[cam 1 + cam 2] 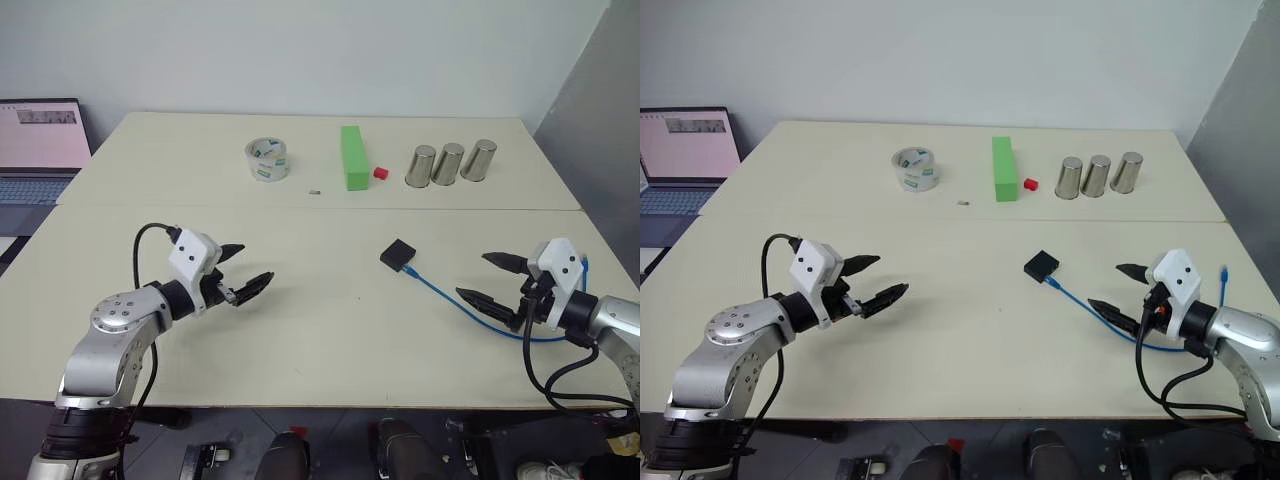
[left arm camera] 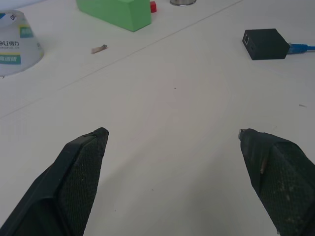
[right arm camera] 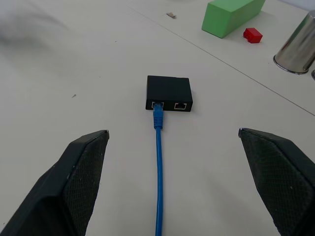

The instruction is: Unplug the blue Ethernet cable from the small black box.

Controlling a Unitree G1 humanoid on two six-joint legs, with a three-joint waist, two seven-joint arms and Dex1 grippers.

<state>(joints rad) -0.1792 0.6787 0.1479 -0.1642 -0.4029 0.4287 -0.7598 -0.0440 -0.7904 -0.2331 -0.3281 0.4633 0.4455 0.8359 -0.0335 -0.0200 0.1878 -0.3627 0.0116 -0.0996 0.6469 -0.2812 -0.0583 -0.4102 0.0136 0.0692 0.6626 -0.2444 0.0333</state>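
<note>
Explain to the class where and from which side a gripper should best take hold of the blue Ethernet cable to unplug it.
Probably at the plug end of the blue Ethernet cable, right where it enters the small black box. Come from the cable's side, fingers straddling the plug, as the open right gripper already faces it; the thin cord behind would flex.

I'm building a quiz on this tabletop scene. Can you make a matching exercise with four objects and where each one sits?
1. small matte black box
2. long bright green block
3. clear tape roll
4. three shiny metal cups

a. far side, robot's right
b. holds the thin blue Ethernet cable
c. beside a small red cube
d. far side, left of the green block

Pairs: 1-b, 2-c, 3-d, 4-a
</note>
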